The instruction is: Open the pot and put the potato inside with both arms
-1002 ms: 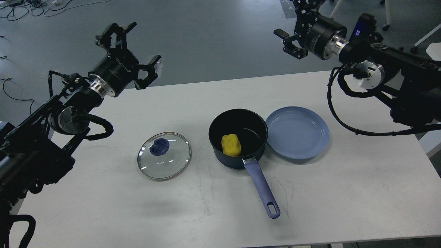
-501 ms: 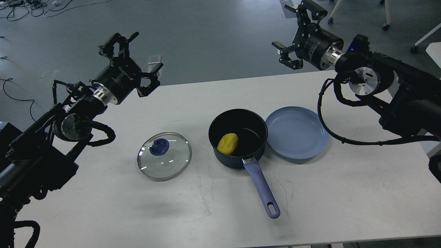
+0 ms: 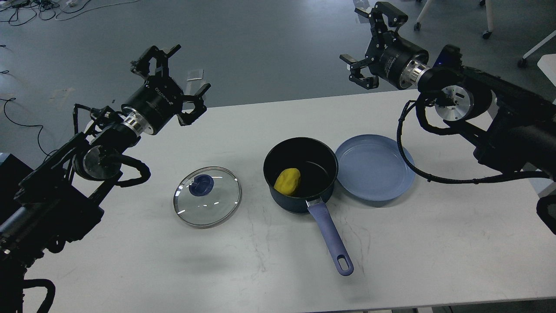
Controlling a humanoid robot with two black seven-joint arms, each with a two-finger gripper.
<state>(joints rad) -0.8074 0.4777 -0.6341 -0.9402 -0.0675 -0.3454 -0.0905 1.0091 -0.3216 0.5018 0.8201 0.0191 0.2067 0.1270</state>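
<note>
Both arms are being drawn slightly inward; left pincer (image 3: 177, 82) and right pincer (image 3: 369, 41) are spread apart, empty. Potato (image 3: 287, 181), firm and light, is lying inside pot (image 3: 300, 174); glass lid (image 3: 207, 202), fragile, is best taken by its knob.

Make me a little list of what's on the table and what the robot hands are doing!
pot: open, purple handle toward the camera
potato: yellow, inside the pot
lid: flat on the table, left of the pot
plate: blue, bare, right of the pot
left gripper: open, holding nothing, raised
right gripper: open, holding nothing, raised
</note>
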